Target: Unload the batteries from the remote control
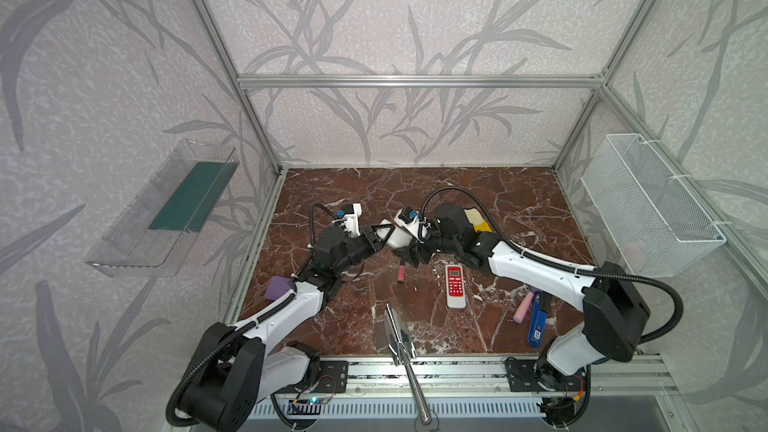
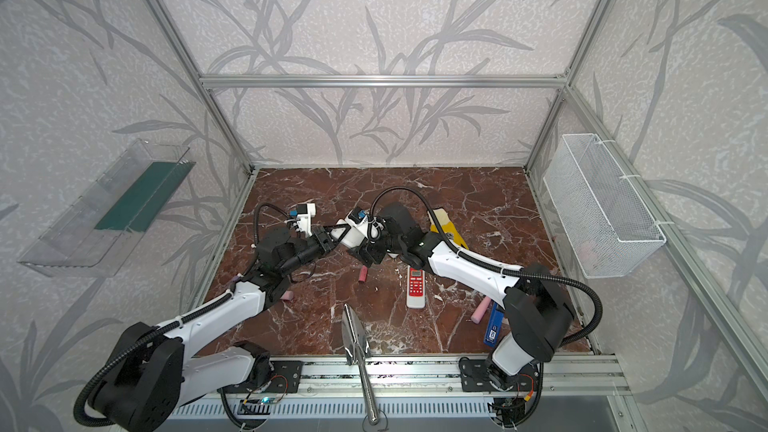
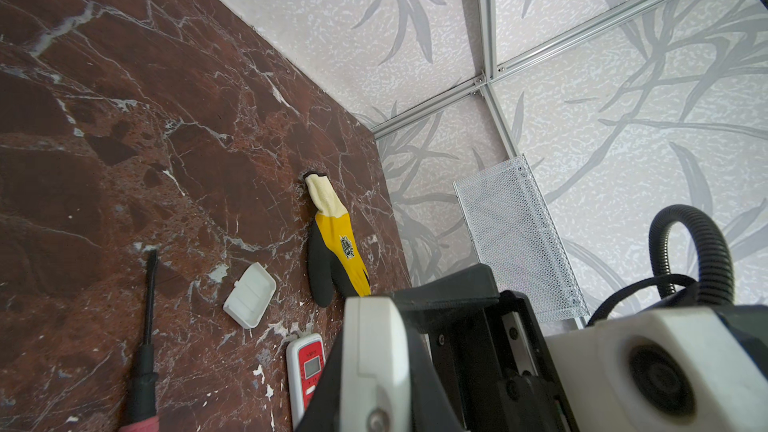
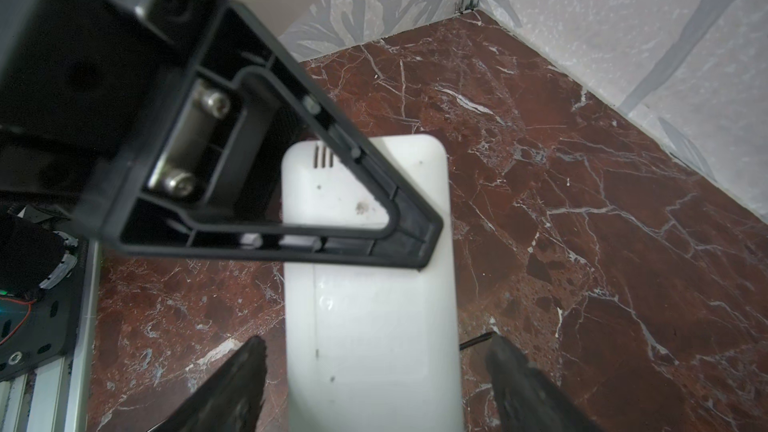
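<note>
A white remote control (image 4: 365, 305) is held up off the table, back side showing, with my left gripper (image 3: 374, 367) shut on its far end. The left gripper's black triangular finger (image 4: 415, 238) lies across the remote's back. My right gripper (image 4: 376, 344) is open and straddles the remote's near end, with a gap on each side. In both top views the two grippers meet at the remote (image 1: 397, 238) (image 2: 353, 236) mid-table. A white battery cover (image 3: 250, 295) lies loose on the marble. The batteries are hidden.
On the marble lie a red-and-white remote (image 1: 456, 286), a pink-handled screwdriver (image 1: 401, 273), a yellow-black glove (image 3: 336, 243), a pink foam cylinder (image 1: 523, 307), a blue tool (image 1: 537, 324), a purple block (image 1: 277, 288) and a metal trowel (image 1: 399, 338). A wire basket (image 1: 648, 205) hangs right and a clear tray (image 1: 166, 205) left.
</note>
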`<state>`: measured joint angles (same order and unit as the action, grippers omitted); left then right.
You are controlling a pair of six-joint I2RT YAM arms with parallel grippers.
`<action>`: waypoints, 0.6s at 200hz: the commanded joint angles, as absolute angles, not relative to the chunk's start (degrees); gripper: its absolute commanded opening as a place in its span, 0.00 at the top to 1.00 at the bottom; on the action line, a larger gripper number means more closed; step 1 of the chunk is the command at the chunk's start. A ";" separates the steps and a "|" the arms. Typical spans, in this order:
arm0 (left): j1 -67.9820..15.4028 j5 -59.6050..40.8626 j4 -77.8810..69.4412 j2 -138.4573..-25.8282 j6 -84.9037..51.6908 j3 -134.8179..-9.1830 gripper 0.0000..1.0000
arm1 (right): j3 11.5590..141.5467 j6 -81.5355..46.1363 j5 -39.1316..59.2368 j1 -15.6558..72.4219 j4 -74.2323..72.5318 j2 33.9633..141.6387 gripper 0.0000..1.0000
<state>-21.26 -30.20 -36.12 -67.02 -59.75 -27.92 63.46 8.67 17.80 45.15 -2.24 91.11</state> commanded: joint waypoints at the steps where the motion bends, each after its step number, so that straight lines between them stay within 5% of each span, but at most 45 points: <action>1: -21.27 -31.41 -38.62 -66.79 -59.26 -28.36 1.00 | 65.73 7.82 16.51 45.26 -4.43 92.07 0.19; 80: -21.18 -30.70 -38.32 -67.30 -59.08 -28.42 1.00 | 67.35 9.31 16.65 45.26 -1.94 93.39 0.50; 120: -20.28 -30.08 -34.99 -67.12 -58.22 -28.68 0.51 | 65.94 12.20 16.14 45.19 1.30 92.31 0.52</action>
